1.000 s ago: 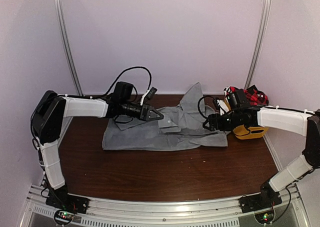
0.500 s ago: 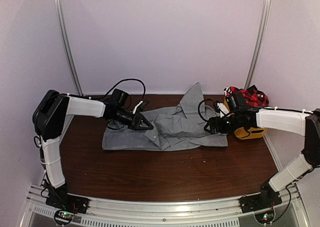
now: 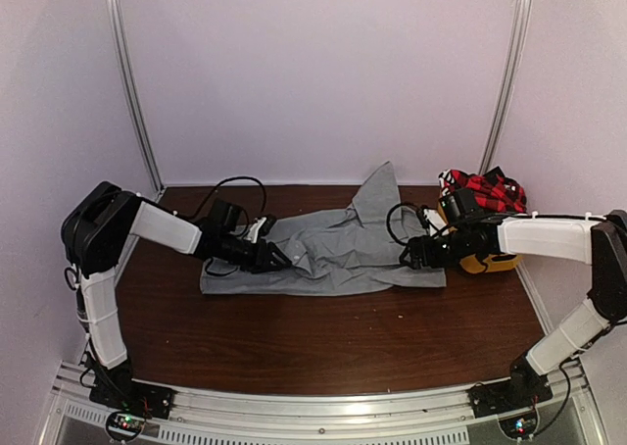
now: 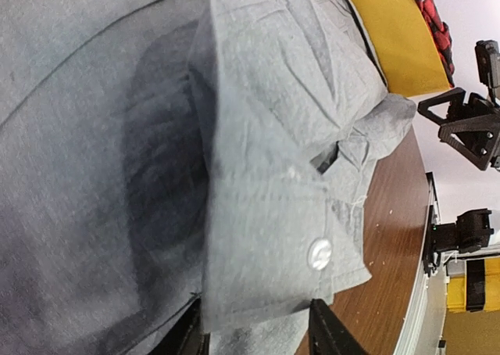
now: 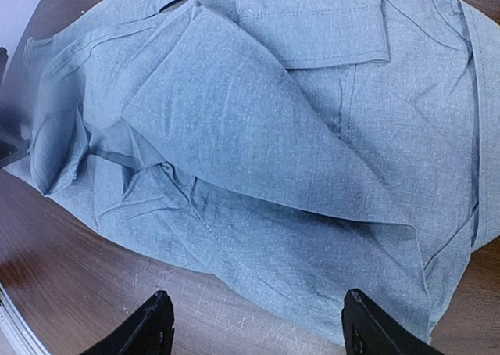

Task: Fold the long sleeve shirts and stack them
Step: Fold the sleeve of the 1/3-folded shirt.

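A light-grey collared shirt [image 3: 343,244] lies spread and rumpled across the middle of the brown table, one corner peaked up at the back. My left gripper [image 3: 274,259] is low on its left half. In the left wrist view [image 4: 262,341] it is open, with a folded shirt edge [image 4: 258,175] and a white button [image 4: 319,253] between the fingers. My right gripper [image 3: 411,254] is at the shirt's right edge. In the right wrist view [image 5: 262,328] it is wide open over the shirt's hem [image 5: 258,136] and bare wood. A red-and-black plaid shirt [image 3: 487,185] sits bunched in the yellow tub.
The yellow tub [image 3: 487,260] stands at the right edge of the table [image 3: 323,337], just behind my right arm; it also shows in the left wrist view [image 4: 391,34]. Black cables loop over both wrists. White walls close the back and sides.
My left gripper has moved left and toward the front, dropping low onto the grey shirt. My right gripper has sunk slightly at the shirt's right edge. The shirt lies flatter.
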Robot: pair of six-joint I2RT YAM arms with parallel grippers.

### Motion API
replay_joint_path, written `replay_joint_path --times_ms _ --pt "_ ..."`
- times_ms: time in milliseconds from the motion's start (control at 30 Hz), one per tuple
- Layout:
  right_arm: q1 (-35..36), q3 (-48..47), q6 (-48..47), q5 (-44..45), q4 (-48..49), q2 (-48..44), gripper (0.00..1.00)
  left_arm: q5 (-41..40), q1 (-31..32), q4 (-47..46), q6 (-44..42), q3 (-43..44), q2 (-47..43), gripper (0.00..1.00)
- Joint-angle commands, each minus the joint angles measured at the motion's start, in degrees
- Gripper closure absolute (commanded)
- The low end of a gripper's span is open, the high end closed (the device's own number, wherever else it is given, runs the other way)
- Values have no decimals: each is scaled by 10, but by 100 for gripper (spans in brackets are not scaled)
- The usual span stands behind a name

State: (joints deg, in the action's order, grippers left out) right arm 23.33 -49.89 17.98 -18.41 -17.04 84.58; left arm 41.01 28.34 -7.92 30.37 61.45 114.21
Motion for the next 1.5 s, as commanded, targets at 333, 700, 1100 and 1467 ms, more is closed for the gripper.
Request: replay_joint_path --times_ms 333,700,1100,1467 --pt "-2 17 1 -5 30 18 25 26 0 -346 194 -78 14 44" --pt "-2 19 1 -8 38 27 25 2 4 -385 251 -80 40 42" --pt "-2 23 -2 12 32 4 25 16 8 -415 278 -34 79 83" --pt "-3 45 2 116 14 -22 25 84 -4 -391 301 -61 -40 100"
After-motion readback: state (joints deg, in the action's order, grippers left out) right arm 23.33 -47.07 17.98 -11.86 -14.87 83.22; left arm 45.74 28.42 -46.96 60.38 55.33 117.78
